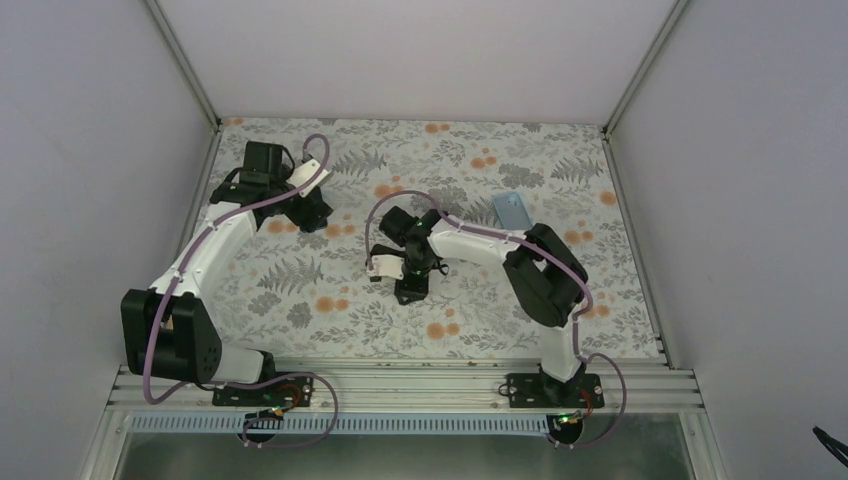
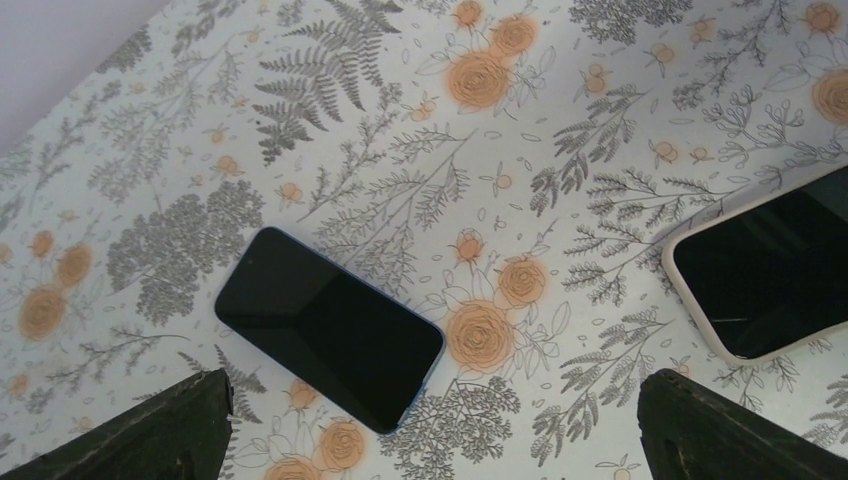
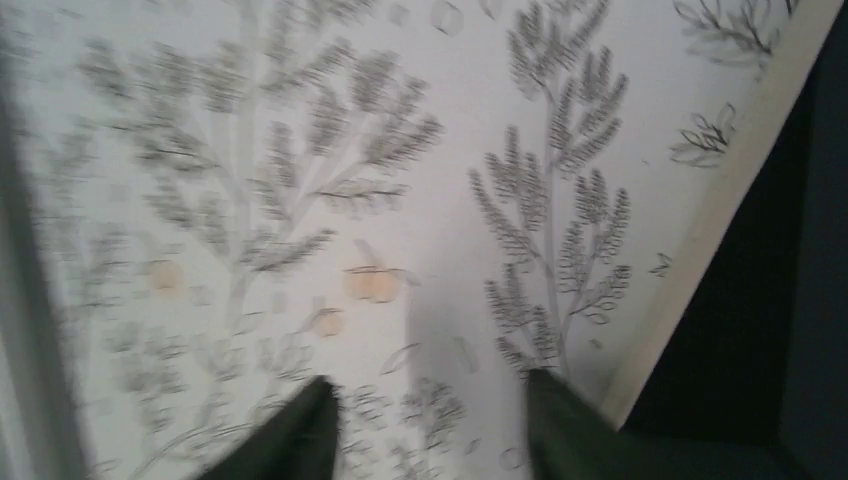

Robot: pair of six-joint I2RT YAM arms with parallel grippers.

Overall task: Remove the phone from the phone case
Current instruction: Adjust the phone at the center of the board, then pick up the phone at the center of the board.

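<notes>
In the left wrist view a dark phone with a blue edge [image 2: 330, 325] lies screen up on the floral table. A second dark phone in a cream case [image 2: 770, 270] lies at the right edge, partly cut off. My left gripper [image 2: 430, 430] is open and empty; it hovers above the table, and the blue-edged phone lies towards its left finger [image 2: 150, 430]. My right gripper [image 3: 430, 420] is open and empty, low over the table. The cream-rimmed dark phone [image 3: 760, 300] lies just right of its right finger. From above, the left gripper [image 1: 312, 208] is far left and the right gripper [image 1: 410, 287] is at the centre.
A pale blue flat rectangle [image 1: 511, 208] lies on the table at the back right, beyond the right arm. White walls close the table on the left, back and right. An aluminium rail [image 1: 400, 385] runs along the near edge.
</notes>
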